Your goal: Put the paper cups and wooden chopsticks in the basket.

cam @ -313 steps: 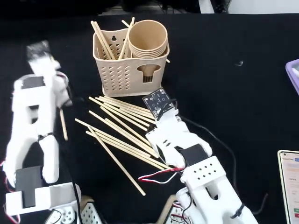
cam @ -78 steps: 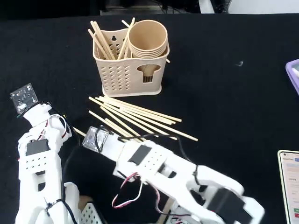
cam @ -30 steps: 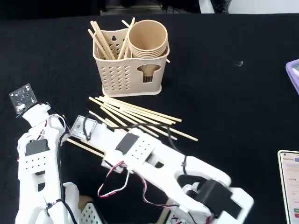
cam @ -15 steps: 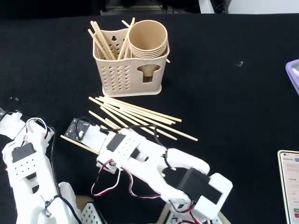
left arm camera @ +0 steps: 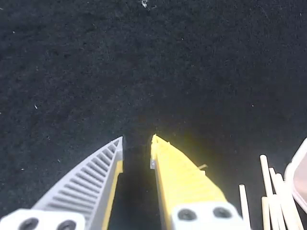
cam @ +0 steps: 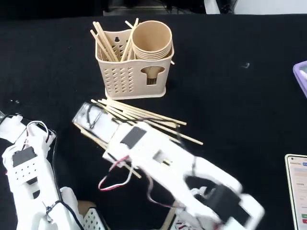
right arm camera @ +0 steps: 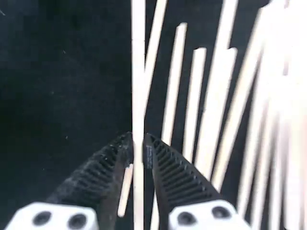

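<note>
The beige basket (cam: 127, 74) stands at the back of the black table, holding stacked paper cups (cam: 152, 38) and several chopsticks (cam: 106, 40). A fan of loose wooden chopsticks (cam: 148, 117) lies in front of it. My right gripper (right arm camera: 139, 141) is shut on one chopstick (right arm camera: 138, 72), just left of the fan's other sticks (right arm camera: 216, 105). In the high view that right arm (cam: 144, 153) reaches across the pile, with the held chopstick (cam: 88, 135) slanting under it. My left gripper (left arm camera: 136, 140) hangs over bare cloth at the front left, fingers narrowly apart and empty.
The left arm (cam: 24, 167) stands at the table's front left corner. A purple object (cam: 301, 72) pokes in at the right edge, and a tablet screen (cam: 297, 187) lies at the front right. Bare black cloth stretches right of the basket.
The right arm has swung its wrist toward the basket, carrying the gripped chopstick along. The left arm drew back to the left about a second ago and has stayed still since.
</note>
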Available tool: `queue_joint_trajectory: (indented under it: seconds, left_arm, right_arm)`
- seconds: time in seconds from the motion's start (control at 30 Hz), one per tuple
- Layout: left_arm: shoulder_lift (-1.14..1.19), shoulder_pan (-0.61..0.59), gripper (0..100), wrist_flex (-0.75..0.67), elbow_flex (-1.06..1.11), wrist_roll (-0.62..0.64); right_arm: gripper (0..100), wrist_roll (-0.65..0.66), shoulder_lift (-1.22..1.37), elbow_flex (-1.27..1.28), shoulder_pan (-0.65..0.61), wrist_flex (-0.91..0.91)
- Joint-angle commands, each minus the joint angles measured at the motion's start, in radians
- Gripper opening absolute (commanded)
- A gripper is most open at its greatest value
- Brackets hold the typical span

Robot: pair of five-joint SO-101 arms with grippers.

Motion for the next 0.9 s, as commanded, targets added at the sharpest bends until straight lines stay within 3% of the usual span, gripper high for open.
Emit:
queue_joint_trajectory:
  seconds: [0.0,0.1,0.2,0.37,0.47,0.73,0.87]
  left_arm:
    - [-0.026,-0.010,11,-0.020,-0.031,0.011]
    - [-0.026,-0.010,11,-0.020,-0.031,0.011]
    - [-0.026,-0.012,11,-0.020,-0.031,0.009]
    - [-0.026,-0.019,11,-0.020,-0.031,0.011]
    - [-0.026,-0.021,11,-0.020,-0.031,0.008]
    - [-0.026,-0.021,11,-0.020,-0.033,0.006]
    - [-0.026,-0.016,11,-0.020,-0.039,0.006]
  right_arm:
    - [1.0,-0.002,-0.318,-0.004,0.084,0.081]
    - [1.0,-0.002,-0.447,0.008,0.126,0.084]
    - [1.0,-0.002,-0.444,0.067,0.078,0.074]
    - [1.1,-0.012,-0.234,0.182,-0.026,-0.193]
    - [1.1,-0.075,-0.041,0.137,-0.034,-0.264]
    - [1.8,-0.087,0.323,-0.073,-0.035,-0.236]
    - [10.7,-0.086,0.378,-0.157,-0.035,-0.146]
